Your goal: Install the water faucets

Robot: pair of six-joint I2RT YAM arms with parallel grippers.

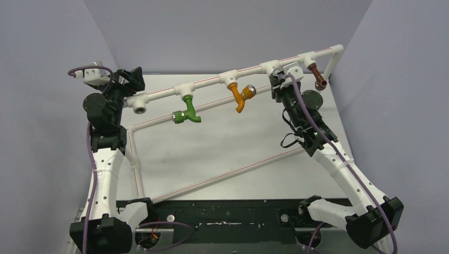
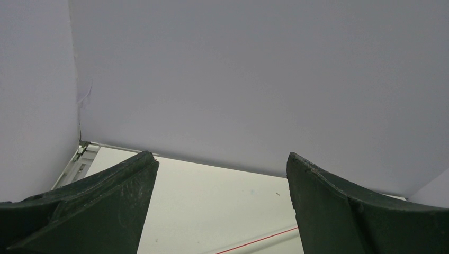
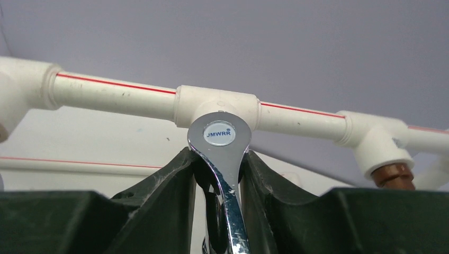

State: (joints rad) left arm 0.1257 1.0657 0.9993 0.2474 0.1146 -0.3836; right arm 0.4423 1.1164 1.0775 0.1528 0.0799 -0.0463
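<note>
The chrome water faucet (image 3: 219,132) stands with its lever handle right in front of a white tee fitting (image 3: 217,103) on the raised white pipe (image 1: 212,82). My right gripper (image 3: 218,159) is shut on it, one finger on each side of the handle. In the top view the right gripper (image 1: 278,80) hides the faucet. Green (image 1: 186,114), orange (image 1: 241,97) and brown (image 1: 316,77) taps hang from other fittings on the same pipe. My left gripper (image 2: 221,159) is open and holds nothing. It sits at the pipe's left end (image 1: 132,79), just above an empty end fitting (image 1: 139,104).
White pipes with red stripes lie on the table, among them a long diagonal one (image 1: 227,172) and a short upright run at the left (image 1: 132,153). Grey walls close in on the left, back and right. The brown tap (image 3: 394,174) hangs just right of my right gripper.
</note>
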